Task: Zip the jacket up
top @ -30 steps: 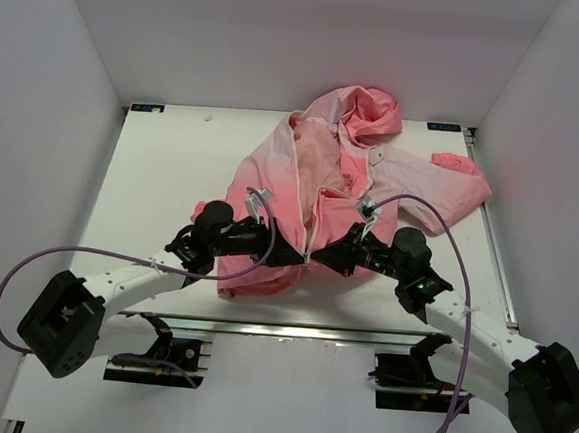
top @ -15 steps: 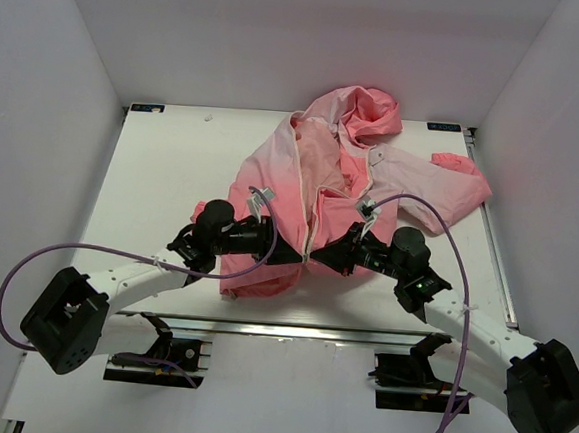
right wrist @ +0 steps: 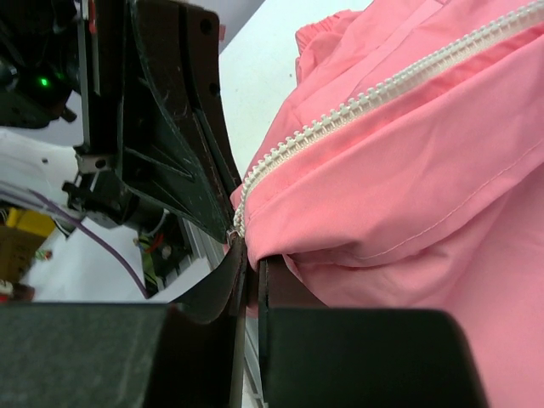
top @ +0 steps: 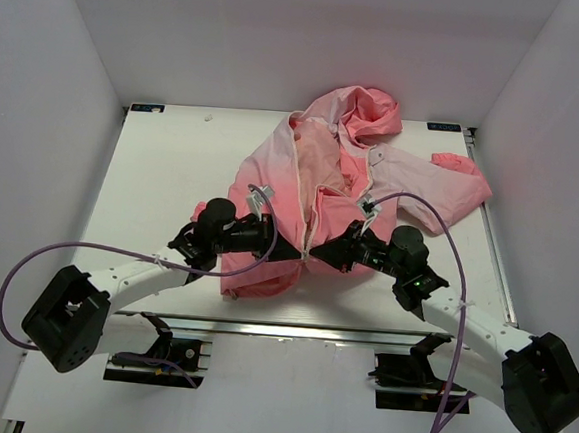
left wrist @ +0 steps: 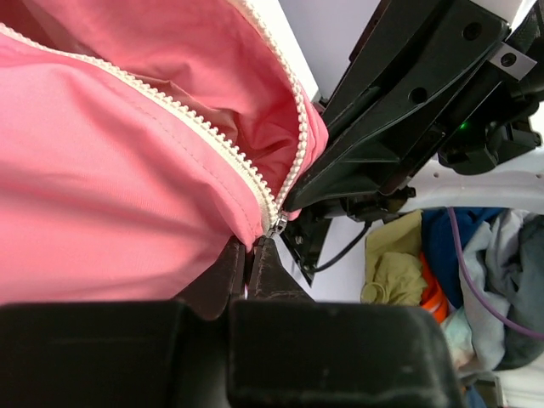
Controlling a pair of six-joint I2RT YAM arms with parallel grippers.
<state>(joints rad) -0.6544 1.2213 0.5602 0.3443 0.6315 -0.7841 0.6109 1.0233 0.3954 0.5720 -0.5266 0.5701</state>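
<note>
**Mia:** Pink jacket [top: 303, 172] on the white tabletop [top: 163, 166], with its hood on the far side. Where are the hands?

**Ben:** Both are at the near hem of the jacket, at the bottom of the white zipper [right wrist: 357, 104]. The left hand [left wrist: 251, 255] comes in from the left of the zipper. Its fingers are pressed together and pinch the cloth right at the zipper's bottom end.

**Mia:** And the other one?

**Ben:** The right hand [right wrist: 246, 259] comes in from the right of the zipper. It is squeezed tight on the hem too, just under the zipper teeth. The two hands almost touch, tip to tip.

**Mia:** Is the zipper done up?

**Ben:** No. The two rows of teeth spread apart as they go away from the hem. They only meet at the bottom, by a small shiny bit [left wrist: 277, 224]. I think that is the slider.

**Mia:** So how do they do it well?

**Ben:** I think one hand should hold the hem down flat. The other should take the slider, not just cloth, and pull straight along the teeth toward the hood. Go slowly, so no cloth gets caught and the rows stay lined up.
</note>
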